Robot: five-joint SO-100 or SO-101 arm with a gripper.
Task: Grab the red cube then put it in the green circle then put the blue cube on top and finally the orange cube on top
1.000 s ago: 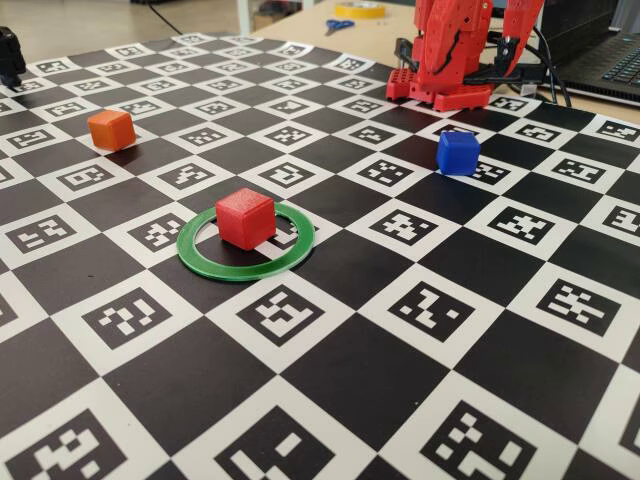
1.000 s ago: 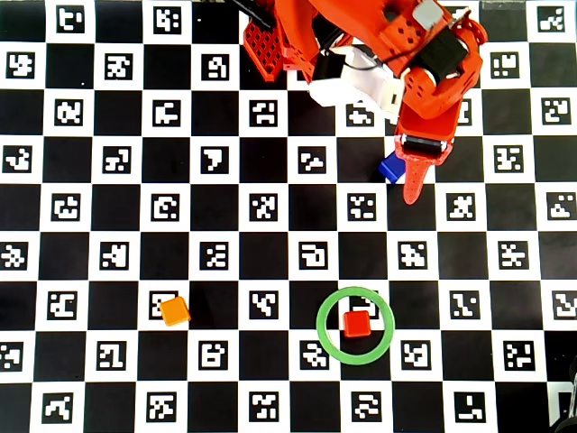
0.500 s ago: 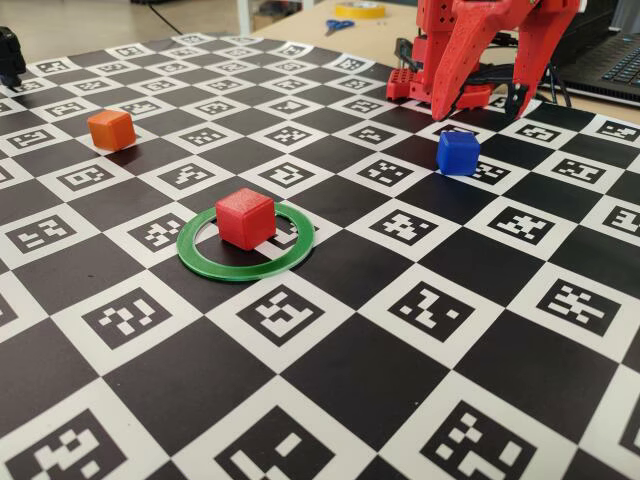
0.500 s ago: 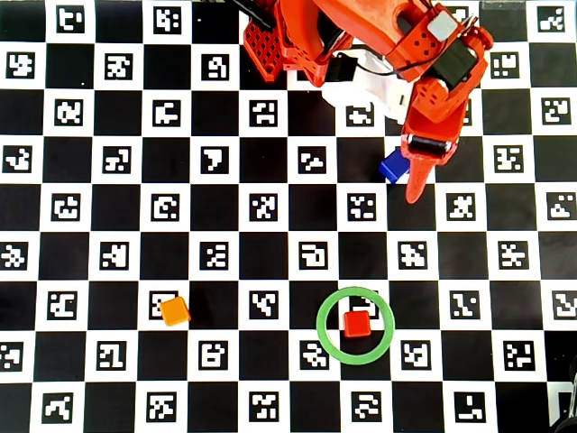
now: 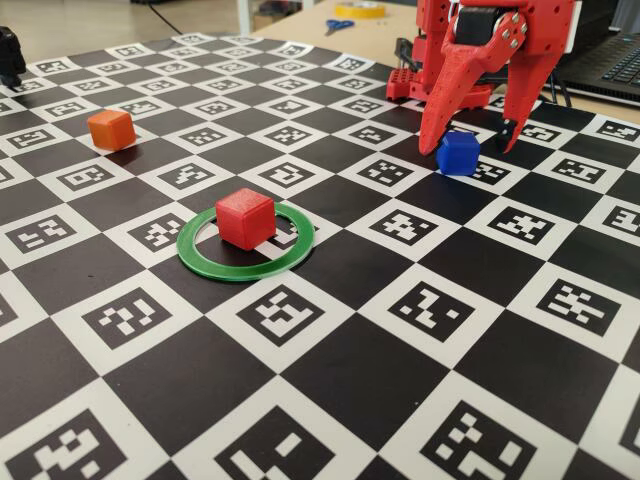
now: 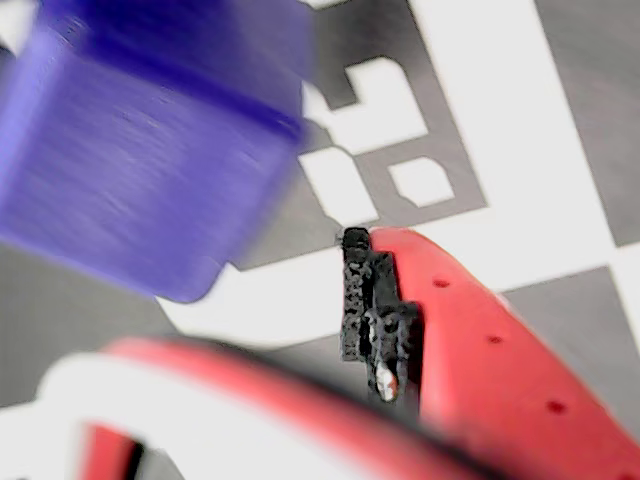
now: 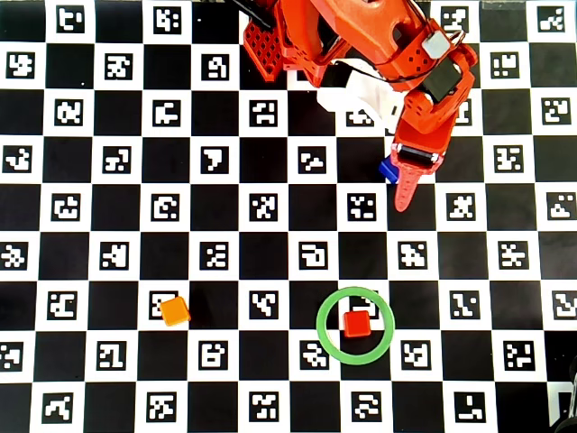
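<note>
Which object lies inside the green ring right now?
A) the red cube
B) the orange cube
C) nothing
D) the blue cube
A: in the fixed view the red cube sits within the green circle, while the blue cube and the orange cube rest elsewhere on the board.

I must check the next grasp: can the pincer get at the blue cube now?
Probably yes: the open pincer hangs over the blue cube, one finger on each side, nothing between.

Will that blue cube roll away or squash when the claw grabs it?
Probably neither. The blue cube sits on a flat face, so it should slide, not roll. It looks like hard plastic, likely light. The open gripper straddles it.
</note>
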